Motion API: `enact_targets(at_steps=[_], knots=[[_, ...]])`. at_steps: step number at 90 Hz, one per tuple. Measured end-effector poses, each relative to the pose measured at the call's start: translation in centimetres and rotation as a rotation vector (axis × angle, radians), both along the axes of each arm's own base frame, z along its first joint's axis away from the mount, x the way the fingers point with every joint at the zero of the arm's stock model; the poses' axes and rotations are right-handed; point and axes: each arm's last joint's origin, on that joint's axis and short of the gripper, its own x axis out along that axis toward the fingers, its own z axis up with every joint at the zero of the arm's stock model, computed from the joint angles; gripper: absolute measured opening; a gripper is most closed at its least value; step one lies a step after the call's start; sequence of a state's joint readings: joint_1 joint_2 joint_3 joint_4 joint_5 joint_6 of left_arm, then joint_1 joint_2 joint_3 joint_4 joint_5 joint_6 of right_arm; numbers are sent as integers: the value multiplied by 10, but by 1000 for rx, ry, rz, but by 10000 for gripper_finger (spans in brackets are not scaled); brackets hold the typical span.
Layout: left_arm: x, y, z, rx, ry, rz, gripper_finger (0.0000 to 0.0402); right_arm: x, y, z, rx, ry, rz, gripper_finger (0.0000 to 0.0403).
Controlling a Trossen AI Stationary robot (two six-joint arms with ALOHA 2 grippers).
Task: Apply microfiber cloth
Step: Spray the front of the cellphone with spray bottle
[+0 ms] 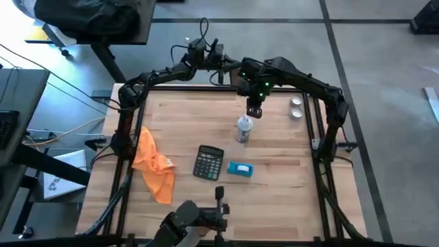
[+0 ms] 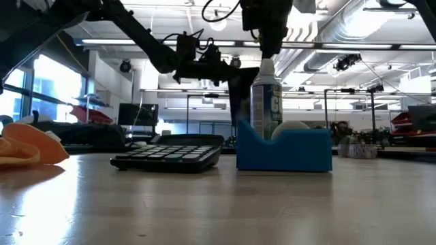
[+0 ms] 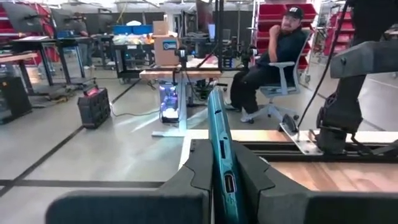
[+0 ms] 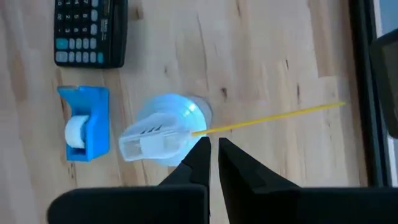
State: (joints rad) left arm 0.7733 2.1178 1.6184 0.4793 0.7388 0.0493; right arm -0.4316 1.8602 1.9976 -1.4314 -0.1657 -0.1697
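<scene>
Cloth work has not begun: the microfiber cloth point(image 1: 153, 165) lies crumpled and untouched at the table's left side, left of the calculator point(image 1: 208, 162) and well apart from both arms. The left gripper point(image 3: 217, 180), at the far edge of the table point(image 1: 288, 199), is clamped on a teal slab point(image 3: 219, 146). The right gripper point(image 4: 211, 149) hovers just above a spray bottle point(image 4: 163, 130), fingers nearly together, holding nothing. Picking up the cloth and wiping appear to remain.

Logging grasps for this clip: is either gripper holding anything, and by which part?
The left gripper grips a thin teal slab by its lower edge, edge-on between its fingers. The right gripper, nearly closed above the spray bottle, holds nothing.
</scene>
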Motion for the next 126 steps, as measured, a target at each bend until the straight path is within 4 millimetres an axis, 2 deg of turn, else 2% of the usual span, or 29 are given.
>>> enact_targets(at_steps=[8, 15, 41, 62, 126], knots=[[0, 1, -1, 3, 11, 6, 9, -1, -2, 0, 48, 3, -173, 0], [0, 1, -2, 4, 13, 13, 9, 1, -3, 1, 70, -11, -235, 0], [0, 0, -2, 4, 17, 12, 9, 7, 11, -1, 121, 2, -311, 0], [0, 0, -3, 11, 25, 12, 9, 9, 23, -2, 83, 46, -359, 0], [3, -4, -3, 4, 20, -6, 10, 12, 29, -5, 64, 71, -388, 0]])
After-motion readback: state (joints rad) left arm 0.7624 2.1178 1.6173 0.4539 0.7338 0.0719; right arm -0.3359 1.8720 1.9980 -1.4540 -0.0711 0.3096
